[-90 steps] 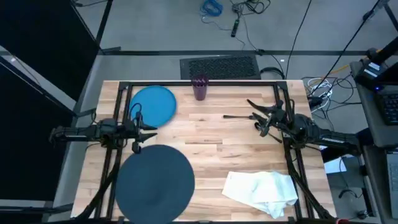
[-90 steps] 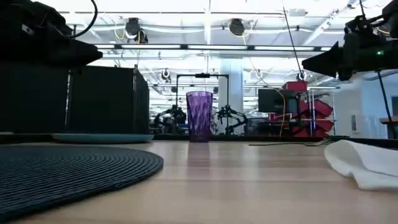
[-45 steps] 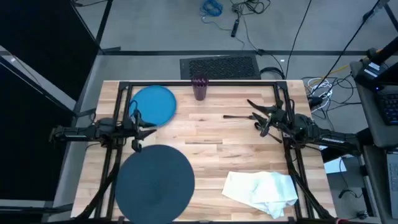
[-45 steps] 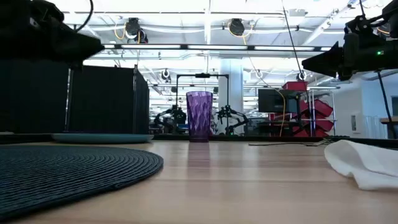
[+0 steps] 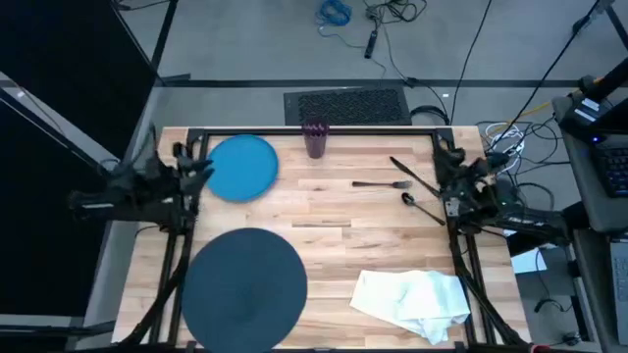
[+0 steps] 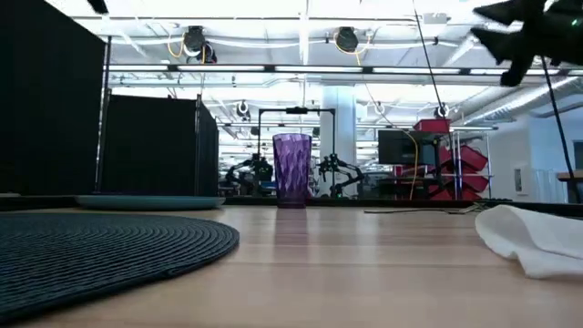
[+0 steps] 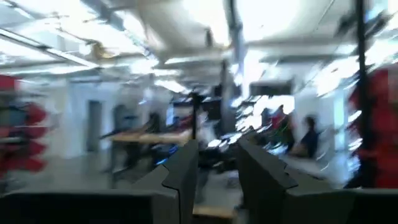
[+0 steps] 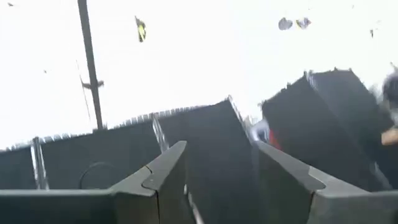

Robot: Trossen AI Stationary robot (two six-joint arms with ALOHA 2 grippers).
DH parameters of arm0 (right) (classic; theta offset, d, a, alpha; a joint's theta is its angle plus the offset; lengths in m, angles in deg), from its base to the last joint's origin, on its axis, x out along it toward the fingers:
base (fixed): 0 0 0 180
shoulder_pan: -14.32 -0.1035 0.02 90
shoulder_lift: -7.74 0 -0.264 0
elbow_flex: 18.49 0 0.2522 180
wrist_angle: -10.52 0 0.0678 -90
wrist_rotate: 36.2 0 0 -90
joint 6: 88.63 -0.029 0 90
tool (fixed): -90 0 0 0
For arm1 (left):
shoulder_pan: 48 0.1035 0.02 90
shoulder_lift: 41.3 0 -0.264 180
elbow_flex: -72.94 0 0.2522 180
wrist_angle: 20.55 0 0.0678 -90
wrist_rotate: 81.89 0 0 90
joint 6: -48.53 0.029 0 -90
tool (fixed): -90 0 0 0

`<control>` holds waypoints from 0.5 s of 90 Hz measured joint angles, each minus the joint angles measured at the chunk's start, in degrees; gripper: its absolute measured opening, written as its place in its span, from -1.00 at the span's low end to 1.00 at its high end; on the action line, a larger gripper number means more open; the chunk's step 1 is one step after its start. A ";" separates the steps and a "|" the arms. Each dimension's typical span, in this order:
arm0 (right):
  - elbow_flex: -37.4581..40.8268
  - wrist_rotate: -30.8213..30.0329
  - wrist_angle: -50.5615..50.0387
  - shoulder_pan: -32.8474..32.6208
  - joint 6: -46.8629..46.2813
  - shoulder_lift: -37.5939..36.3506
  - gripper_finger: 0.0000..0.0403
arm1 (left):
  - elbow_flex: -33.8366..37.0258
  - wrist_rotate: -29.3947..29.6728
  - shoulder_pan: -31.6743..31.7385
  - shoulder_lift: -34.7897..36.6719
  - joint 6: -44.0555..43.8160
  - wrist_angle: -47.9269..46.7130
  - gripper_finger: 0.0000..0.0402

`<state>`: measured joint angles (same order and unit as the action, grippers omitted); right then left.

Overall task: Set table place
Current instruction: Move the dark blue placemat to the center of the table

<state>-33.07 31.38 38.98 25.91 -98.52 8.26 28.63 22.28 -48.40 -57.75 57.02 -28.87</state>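
The left gripper (image 5: 201,169) sits at the left edge of the table (image 5: 334,211), just beside the blue plate (image 5: 240,168), its arm folded back over the left frame rail and its wrist camera looking level into the room. In the left wrist view its two fingers (image 7: 180,180) stand apart with nothing between them. The right gripper (image 5: 449,157) is drawn back over the right frame rail near the far right corner, raised so that its wrist camera looks up past dark panels; its fingers (image 8: 163,177) also stand apart and hold nothing. In the low view the right gripper shows, high at the upper right, and a small tip of the left gripper at the top left edge.

On the table lie one dark grey round charger (image 5: 243,288) at the near left, one blue plate at the far left, one purple cup (image 5: 315,138) upright at the far edge near the middle, and one crumpled white napkin (image 5: 412,302) at the near right. Three pieces of cutlery lie close together at the far right: a fork (image 5: 381,183), a knife (image 5: 413,173) lying aslant, and a spoon (image 5: 422,207). The plate and the charger are apart, and the cup stands clear of both.
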 joint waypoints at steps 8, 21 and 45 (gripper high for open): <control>0.00 0.01 0.99 0.00 -1.63 0.07 -0.16 | -7.84 5.69 0.01 -8.17 2.01 -7.44 -0.53; -0.47 3.20 -2.33 0.00 -3.34 1.20 -0.16 | -21.23 15.25 2.15 -21.29 4.04 -24.60 -0.53; -9.74 13.09 -9.96 -0.02 -7.24 15.24 -0.16 | -32.22 17.65 7.60 -32.85 -4.41 -46.85 -0.53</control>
<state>-42.81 44.47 29.02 25.89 -105.77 23.50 -3.59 39.93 -40.80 -90.60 52.61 -75.72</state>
